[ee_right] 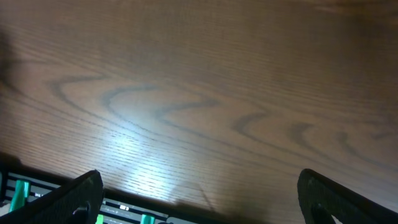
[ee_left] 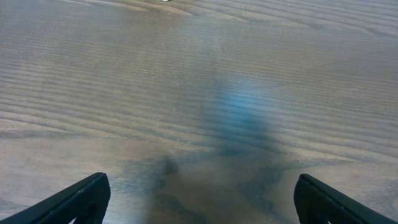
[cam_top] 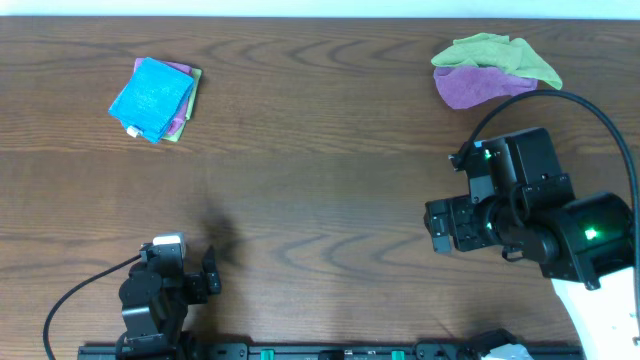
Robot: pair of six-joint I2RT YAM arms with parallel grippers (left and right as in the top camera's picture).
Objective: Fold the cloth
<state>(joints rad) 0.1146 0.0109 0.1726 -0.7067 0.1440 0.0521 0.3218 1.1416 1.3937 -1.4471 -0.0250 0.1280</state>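
**Tabletop**: dark brown wood with a wavy grain is filling all three views. A soft patch of light is glaring on it in the right wrist view.

**Rail**: a black bar with green fittings is running along the nearest edge of the tabletop. It is also showing at the lower left of the right wrist view.

**Left gripper**: it is sitting at the front left, just beyond the rail, over bare wood. Its jaws are standing spread wide, one black tip in each lower corner of the left wrist view. Only wood and a blurred shadow are lying between them.

**Right gripper**: it is sitting at the right, somewhat farther back, and pointing toward the left. A green lamp is glowing on the arm behind it. Its jaws are likewise standing spread wide and are gripping nothing.

**Cloth**: the sky-blue piece is lying flat at the far left as a tilted square, well apart from both grippers. A white tag is showing at its nearest corner. It is resting on top of a purple cloth and a lime-green cloth, whose edges are peeking out along its right side.

**Crumpled pile**: at the far right, a rumpled green piece is lying over a rumpled purple piece, the two touching.
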